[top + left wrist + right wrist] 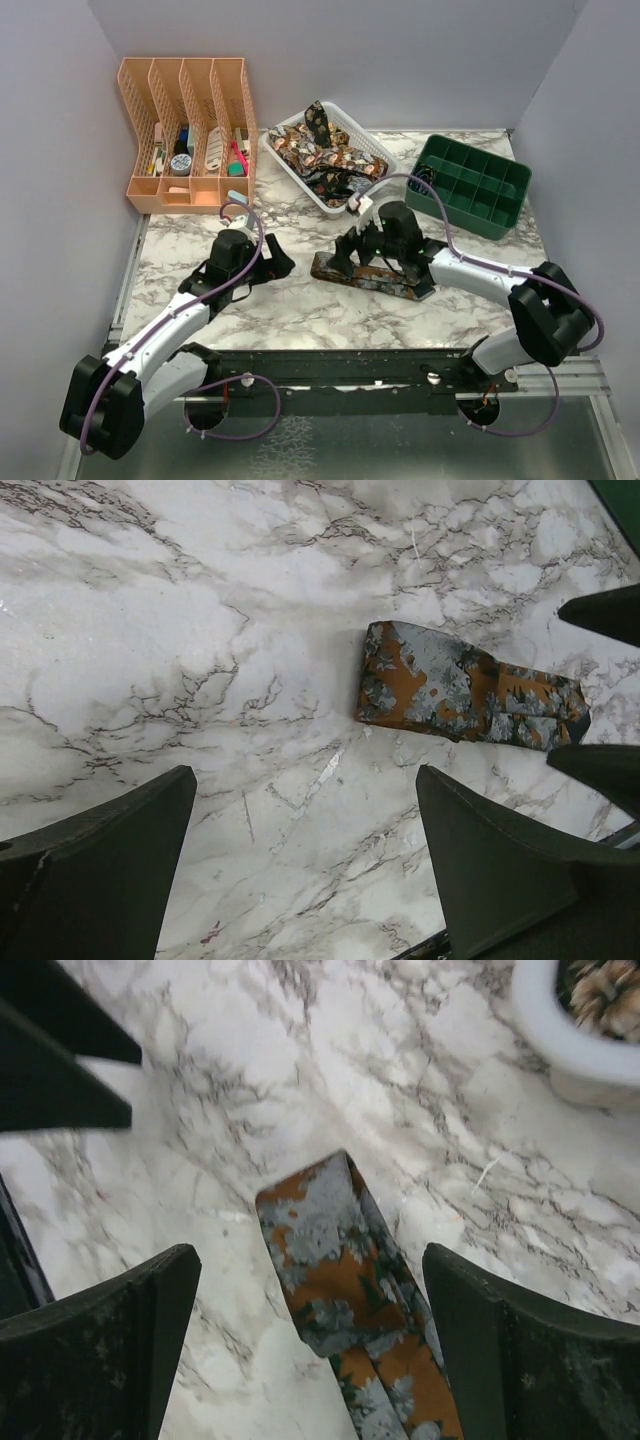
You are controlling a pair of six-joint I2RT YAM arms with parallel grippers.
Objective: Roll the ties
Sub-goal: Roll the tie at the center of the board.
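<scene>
The top external camera sits high above and behind the arm bases [210, 405]. It looks down and forward over the whole marble table [300, 310] from afar. The left wrist camera, mounted on the left gripper [305, 780], hangs close over the marble and faces down past its own fingers. The right wrist camera, on the right gripper [310, 1250], sits nearer the surface and is aimed down likewise. All three views share the patterned tie [372, 277]. Each wrist view catches the other gripper's fingertips at its edge.
</scene>
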